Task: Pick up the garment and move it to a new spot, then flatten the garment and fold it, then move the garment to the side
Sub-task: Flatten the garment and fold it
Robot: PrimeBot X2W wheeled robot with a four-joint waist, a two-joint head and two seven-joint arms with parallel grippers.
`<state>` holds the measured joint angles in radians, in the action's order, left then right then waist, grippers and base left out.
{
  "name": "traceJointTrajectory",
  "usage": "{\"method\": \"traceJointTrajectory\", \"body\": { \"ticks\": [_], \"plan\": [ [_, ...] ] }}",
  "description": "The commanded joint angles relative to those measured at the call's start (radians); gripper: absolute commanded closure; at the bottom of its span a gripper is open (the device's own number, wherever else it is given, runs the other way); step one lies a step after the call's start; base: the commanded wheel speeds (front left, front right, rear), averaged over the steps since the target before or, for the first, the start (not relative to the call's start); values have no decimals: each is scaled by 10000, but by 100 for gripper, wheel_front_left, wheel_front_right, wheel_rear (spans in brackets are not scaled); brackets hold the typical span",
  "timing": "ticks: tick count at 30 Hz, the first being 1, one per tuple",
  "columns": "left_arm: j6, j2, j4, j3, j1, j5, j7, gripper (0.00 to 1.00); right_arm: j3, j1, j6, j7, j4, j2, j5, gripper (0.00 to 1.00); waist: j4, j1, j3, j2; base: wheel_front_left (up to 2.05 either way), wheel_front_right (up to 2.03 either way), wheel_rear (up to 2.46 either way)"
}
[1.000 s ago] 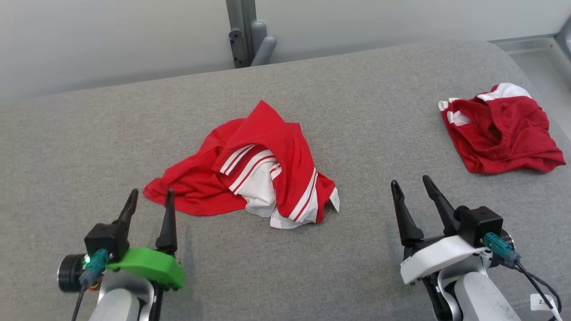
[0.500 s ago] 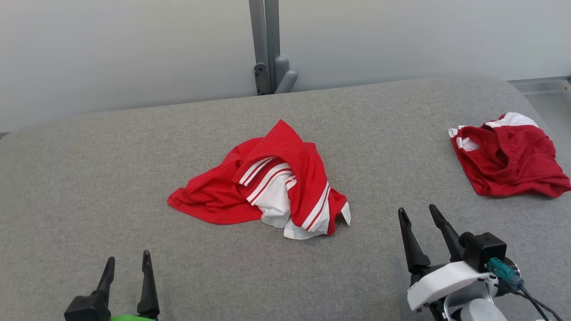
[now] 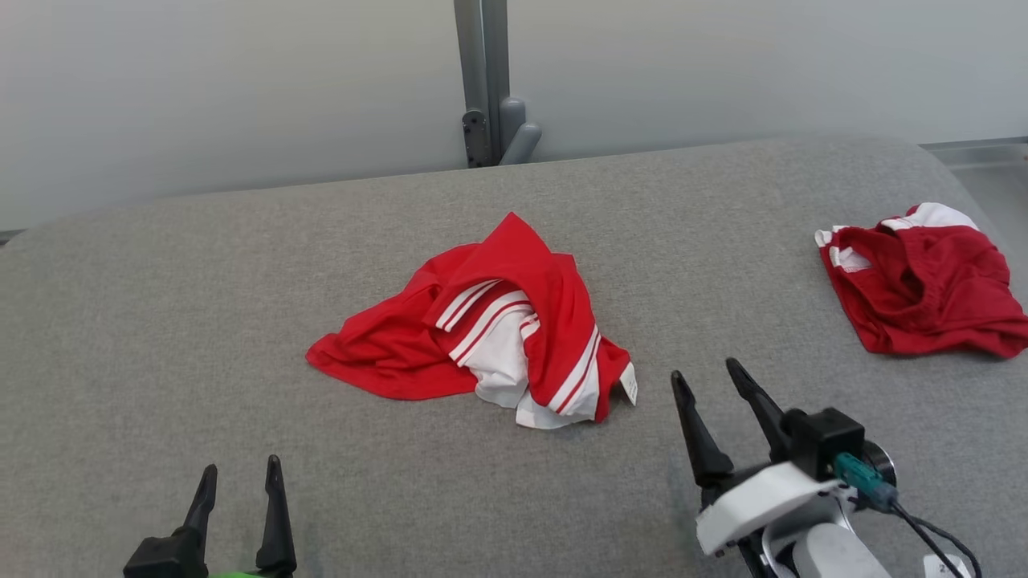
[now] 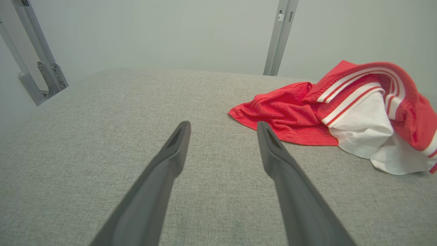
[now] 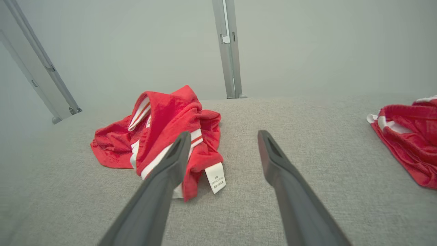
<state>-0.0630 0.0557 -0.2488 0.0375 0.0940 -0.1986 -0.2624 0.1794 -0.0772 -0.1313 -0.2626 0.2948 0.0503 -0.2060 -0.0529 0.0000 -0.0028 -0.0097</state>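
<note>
A crumpled red garment with white panels and stripes (image 3: 490, 329) lies in the middle of the grey padded surface (image 3: 161, 321); a white label sticks out at its right corner. The left wrist view has the garment (image 4: 341, 112) at the right, the right wrist view has it (image 5: 164, 133) at the left. My left gripper (image 3: 239, 474) stands open at the lower left, well short of the cloth. Open too, my right gripper (image 3: 707, 373) hovers just right of the label, with nothing between its fingers.
A second red and white garment (image 3: 923, 281) lies bunched at the far right edge of the surface, also in the right wrist view (image 5: 409, 133). A grey metal post (image 3: 486, 80) rises behind the surface against a pale wall.
The head camera has tilted up, so the whole scene sits lower. My right gripper has shifted left toward the garment's label. The left gripper dropped toward the frame's bottom edge a second ago.
</note>
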Motion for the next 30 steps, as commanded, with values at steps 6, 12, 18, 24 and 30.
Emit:
{"method": "traceJointTrajectory", "body": {
  "ticks": [6,12,18,24,30],
  "plan": [
    [-166,-35,-157,-529,-428,-99,-28,0,1427,-2101,11,38,442,56,515,0,1387,0,469,97,0,0,0],
    [-38,-31,-258,-1080,-713,-461,-30,0,2489,-4237,13,824,1531,625,1133,0,2688,0,942,97,0,0,0],
    [117,-38,-280,-1473,-893,-947,-28,0,3817,-6017,13,2184,2847,1433,1486,0,3511,0,1466,97,0,0,0],
    [209,-39,-307,-1892,-1067,-1355,-28,0,5123,-7020,13,3431,3936,2023,1283,0,3930,0,1873,97,0,0,0],
    [359,-39,-221,-2066,-1134,-1560,-28,0,5987,-7366,14,4091,4317,2326,872,0,3997,0,2036,97,0,0,0]
  ]
}}
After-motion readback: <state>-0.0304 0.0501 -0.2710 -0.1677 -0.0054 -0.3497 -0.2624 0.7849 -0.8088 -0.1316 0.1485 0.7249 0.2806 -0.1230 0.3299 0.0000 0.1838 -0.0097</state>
